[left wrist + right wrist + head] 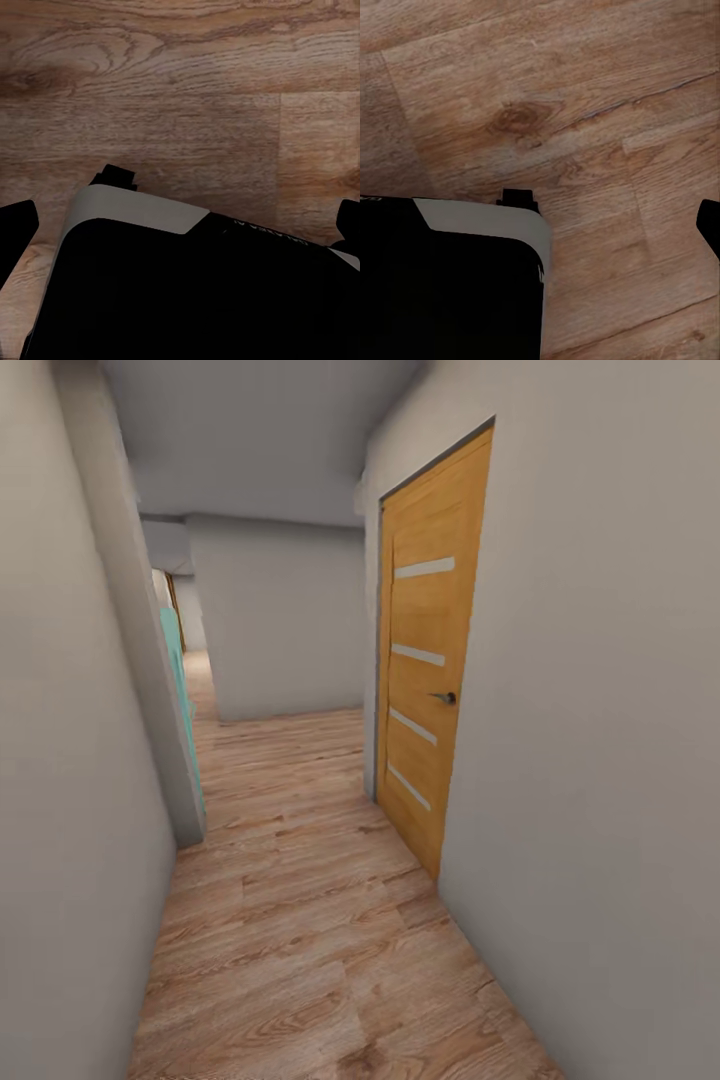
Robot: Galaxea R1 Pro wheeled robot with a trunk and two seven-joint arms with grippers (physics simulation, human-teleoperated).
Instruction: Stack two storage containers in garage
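Hallway shot from the head view. Everything here is placed off the wooden door [425, 660], going left to right. Furthest left of it is a plain grey wall [60, 760]. A teal door [178, 680] sits edge-on in that wall, across the corridor from the wooden door and a bit deeper in. Then there's a pale back wall [280, 610] past the wooden door, where the passage bends. Light wood plank floor [300, 920] runs up to the wooden door's foot. The wooden door itself is shut, honey-coloured, with four frosted strips and a small dark handle [445, 698]. It's set in the grey right wall [600, 710].

In the left wrist view, the left gripper [184, 221] hangs over the same planks and the robot's black, white-trimmed base [187, 300]. Its dark fingers [16, 225] are spread wide with nothing between them.

In the right wrist view, the right gripper [540, 225] is over planks and base [450, 285] too. One finger [711, 225] shows, the other is lost against the black, so I can't tell its state.
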